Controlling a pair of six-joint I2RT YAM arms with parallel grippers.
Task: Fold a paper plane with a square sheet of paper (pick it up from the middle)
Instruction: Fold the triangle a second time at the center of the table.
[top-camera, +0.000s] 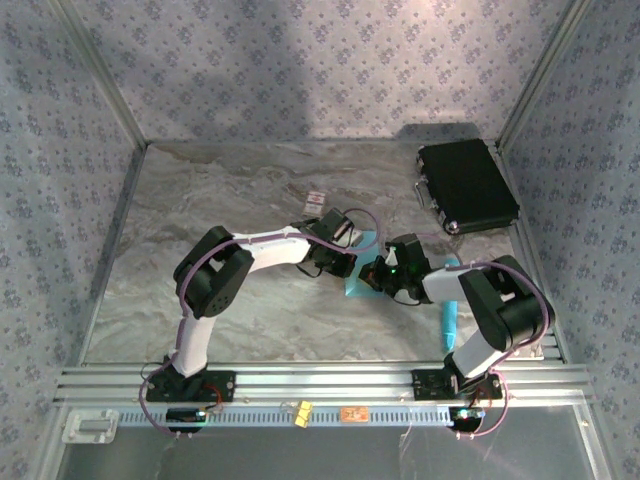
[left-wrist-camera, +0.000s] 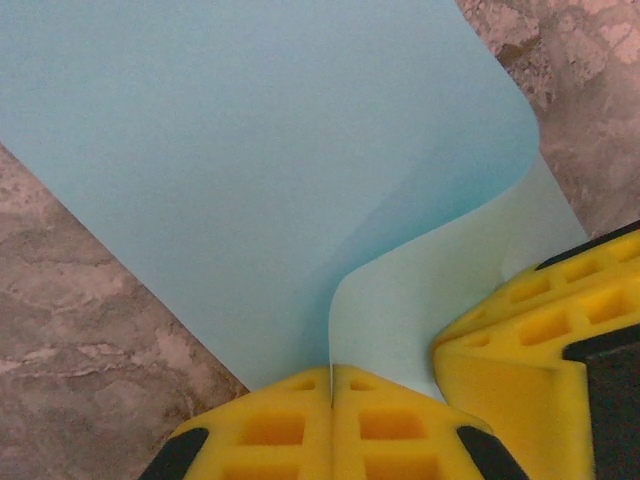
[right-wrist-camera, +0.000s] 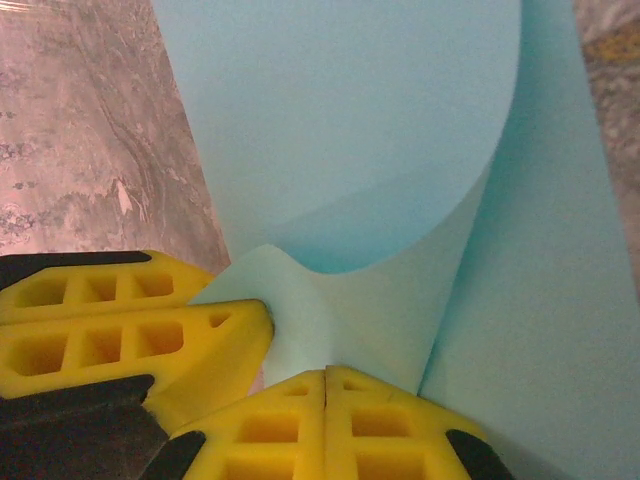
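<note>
Left gripper (left-wrist-camera: 331, 425): clenched, pads together on a raised fold of the square sheet of paper (left-wrist-camera: 250, 180). Right gripper (right-wrist-camera: 326, 420): clenched on the same sheet, just beside the left one. From both pinches the sheet runs forward, away from the jaws, curling over onto the table (top-camera: 200, 200) mid-way between the arms, so neither arm is nearer. The raised ridge lies along the line between the two pinches. Judgement: the coming crease follows that line. Count: one sheet, two grippers, one cyan stick (top-camera: 449, 312), one white card (top-camera: 317, 199), one black case (top-camera: 465, 186).
</note>
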